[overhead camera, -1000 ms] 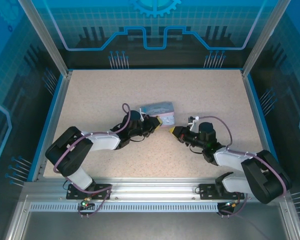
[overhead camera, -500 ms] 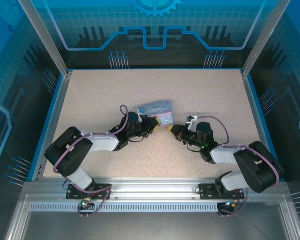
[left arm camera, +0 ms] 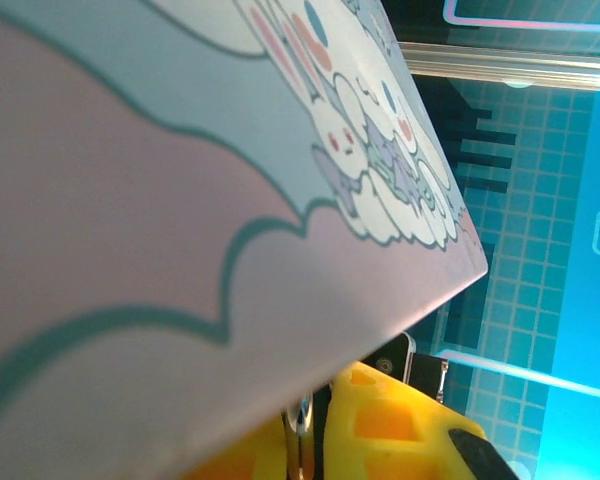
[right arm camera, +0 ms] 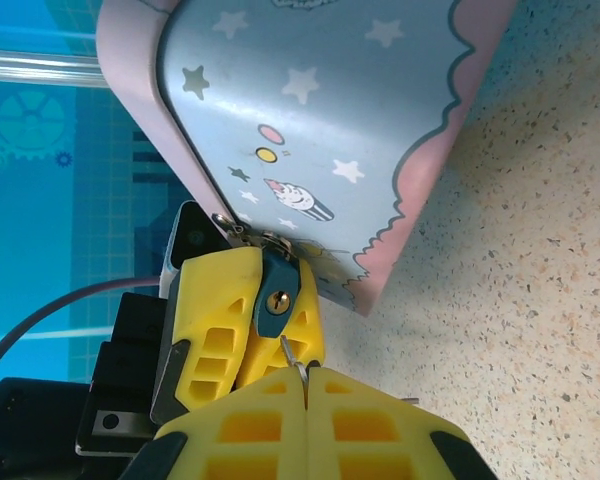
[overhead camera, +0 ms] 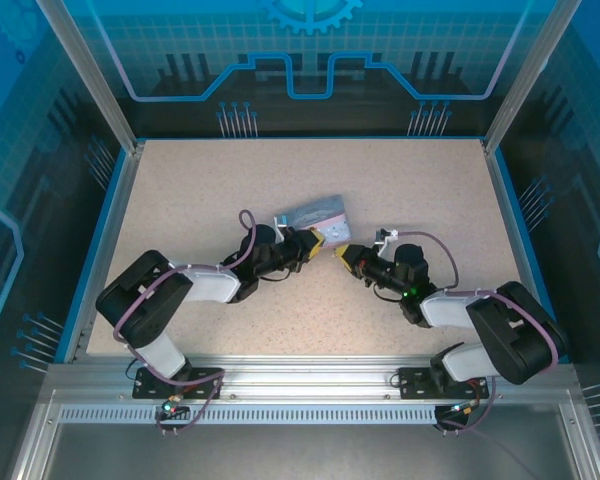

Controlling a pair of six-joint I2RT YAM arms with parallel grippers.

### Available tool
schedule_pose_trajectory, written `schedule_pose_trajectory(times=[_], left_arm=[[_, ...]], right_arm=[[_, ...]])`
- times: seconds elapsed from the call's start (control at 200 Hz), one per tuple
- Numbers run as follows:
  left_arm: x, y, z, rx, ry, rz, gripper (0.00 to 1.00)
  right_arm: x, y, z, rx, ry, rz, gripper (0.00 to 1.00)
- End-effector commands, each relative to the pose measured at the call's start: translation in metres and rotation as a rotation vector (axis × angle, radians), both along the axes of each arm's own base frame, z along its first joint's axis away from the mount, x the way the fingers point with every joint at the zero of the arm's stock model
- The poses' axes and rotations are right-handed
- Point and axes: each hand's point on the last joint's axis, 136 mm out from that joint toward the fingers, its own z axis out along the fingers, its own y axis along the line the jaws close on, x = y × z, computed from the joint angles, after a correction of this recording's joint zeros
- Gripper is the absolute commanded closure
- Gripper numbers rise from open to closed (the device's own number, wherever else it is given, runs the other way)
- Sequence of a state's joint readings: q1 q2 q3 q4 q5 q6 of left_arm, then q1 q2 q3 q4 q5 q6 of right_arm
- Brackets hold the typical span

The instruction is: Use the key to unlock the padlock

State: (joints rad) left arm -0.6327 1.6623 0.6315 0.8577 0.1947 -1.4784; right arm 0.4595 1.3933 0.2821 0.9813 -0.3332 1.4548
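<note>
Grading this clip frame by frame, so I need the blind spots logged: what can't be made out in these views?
- Right wrist view: the key is mostly buried between the fingers of the right gripper. The padlock has its sides and shackle mostly covered by the left gripper.
- Left wrist view: the tin, blurred against the lens, blocks the padlock.
- Top view: padlock and key are too small, lost between the gripper tips.

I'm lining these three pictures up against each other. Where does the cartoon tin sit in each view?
Top external: cartoon tin mid-table, just beyond the left gripper's yellow fingers.
Left wrist: tin spans the upper left, close up.
Right wrist: tin across the top, starry side toward the camera.
Shared landmark: those yellow fingers, right beside the tin in every view; the right wrist view shows them clamping the padlock.
</note>
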Motion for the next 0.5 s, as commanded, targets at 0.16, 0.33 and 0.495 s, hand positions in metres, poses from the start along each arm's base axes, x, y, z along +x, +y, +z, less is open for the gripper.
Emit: schedule_pose_trajectory(times=[0.16,0.33,0.495], left_arm=[[0.0069,0.0043,0.0186,-0.070,-0.063,0.041,1.00],[0.0086,0.0061,0.0191,-0.071,-0.066,0.054,1.00],[0.0100,0.0053,0.0223,-0.075,-0.072,0.056,1.00]], right_arm=[[0.0070,0.0018,0.0082,0.075,0.048,-0.057,1.00],[0.0055,0.0012,0.0103,0.079,0.070,-0.080,1.00],[0.0059,0.0014,0.0128,0.090,0.088,-0.098,1.00]])
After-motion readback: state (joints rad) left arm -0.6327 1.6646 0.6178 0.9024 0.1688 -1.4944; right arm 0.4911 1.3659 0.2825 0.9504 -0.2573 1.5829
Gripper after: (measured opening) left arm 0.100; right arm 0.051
